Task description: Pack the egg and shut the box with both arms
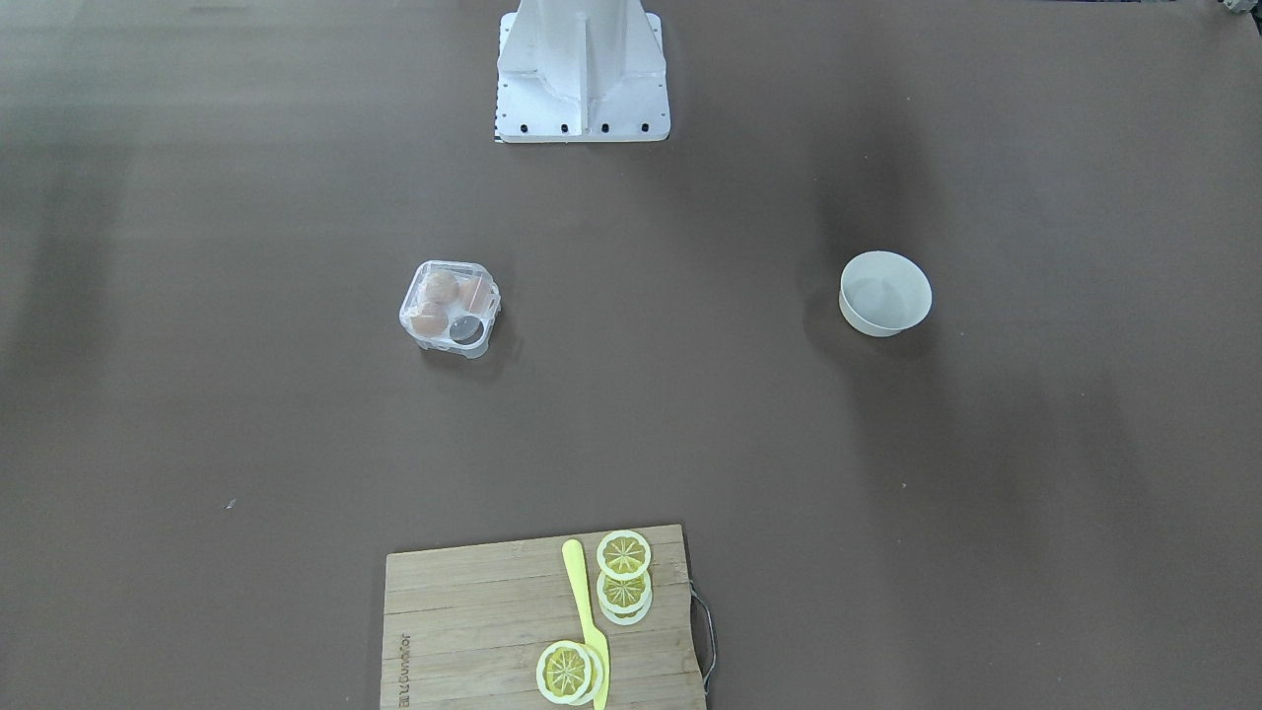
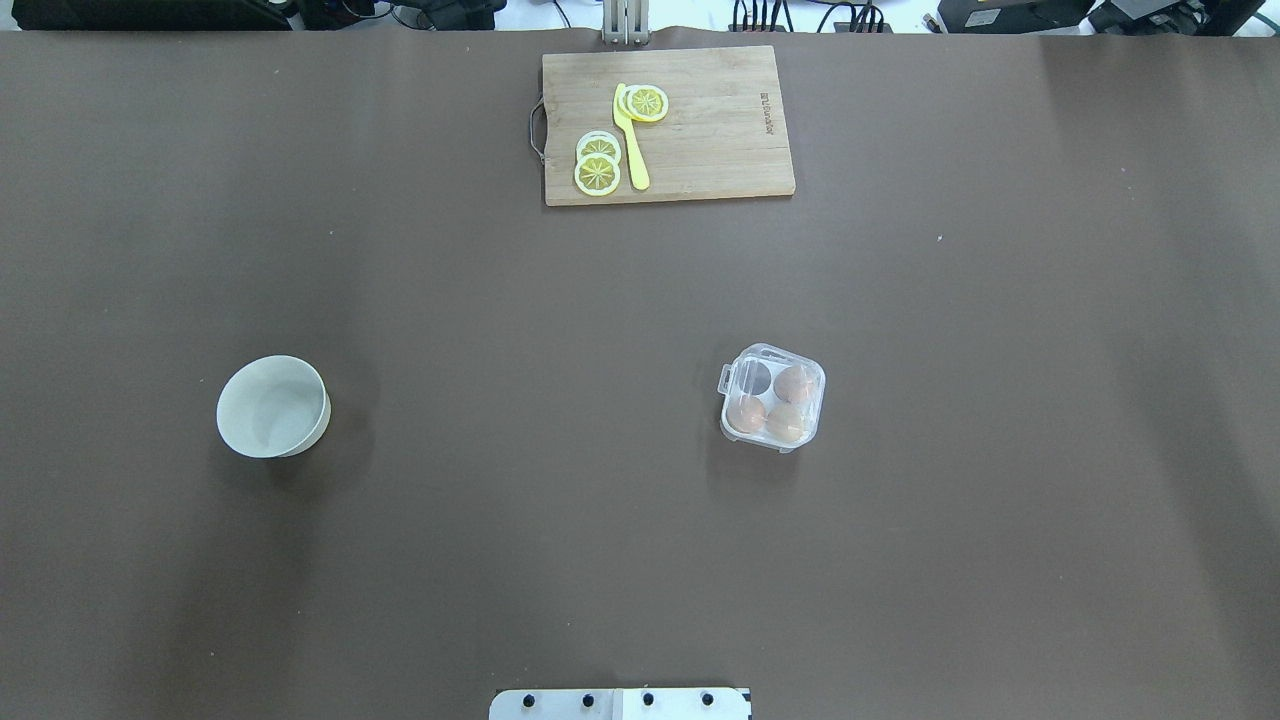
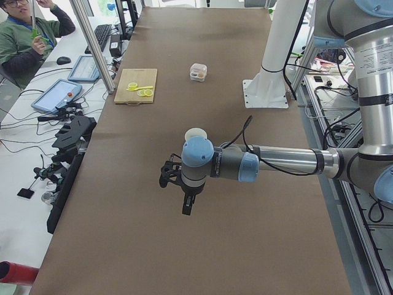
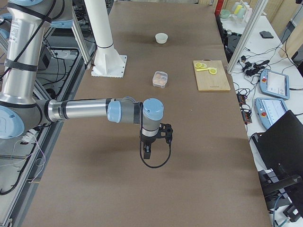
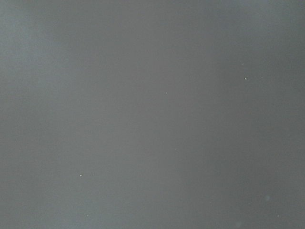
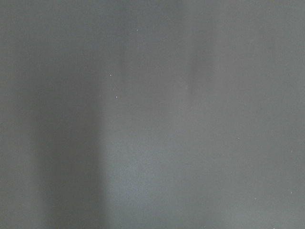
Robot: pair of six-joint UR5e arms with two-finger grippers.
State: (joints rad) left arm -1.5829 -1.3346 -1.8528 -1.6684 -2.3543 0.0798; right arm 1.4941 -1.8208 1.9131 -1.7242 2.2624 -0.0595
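The clear box (image 2: 772, 396) sits right of centre on the brown table, also seen as the box (image 1: 451, 306). Three of its cups each hold a light-brown egg (image 2: 795, 382); the fourth cup is empty. Its lid appears to lie down over the cups. My left gripper (image 3: 186, 208) hangs over bare table near that end, far from the box. My right gripper (image 4: 147, 152) hangs over bare table at the other end. They show only in the side views, so I cannot tell whether they are open or shut. Both wrist views show only plain table.
A white bowl (image 2: 322, 420) stands on the left side of the table. A wooden cutting board (image 2: 720, 120) at the far edge carries lemon slices (image 2: 597, 172) and a yellow knife (image 2: 631, 150). The white pedestal (image 1: 582, 69) stands at the robot's side. A person (image 3: 24, 37) sits beyond the table.
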